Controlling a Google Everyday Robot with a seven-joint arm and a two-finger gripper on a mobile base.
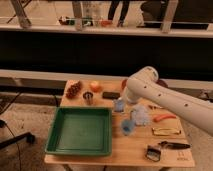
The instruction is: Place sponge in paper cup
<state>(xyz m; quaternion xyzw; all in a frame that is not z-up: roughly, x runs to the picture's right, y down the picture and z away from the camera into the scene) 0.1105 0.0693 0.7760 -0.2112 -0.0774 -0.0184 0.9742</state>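
Note:
A blue sponge [127, 127] lies on the wooden table [120, 152], just right of the green tray. My white arm [150, 92] reaches in from the right, and its gripper [120, 101] hangs at the arm's left end over the middle of the table, behind the sponge and apart from it. A pale cup-like shape [118, 107], probably the paper cup, sits right under the gripper and is partly covered by it. I cannot tell whether the gripper holds anything.
A green tray [55, 145] fills the table's front left. Along the back are a dark red cluster [74, 90], an orange fruit [95, 86], a metal cup [88, 96] and a black block [111, 94]. A crumpled pale item [141, 115], an orange-red piece [164, 118] and black tools [160, 150] lie right.

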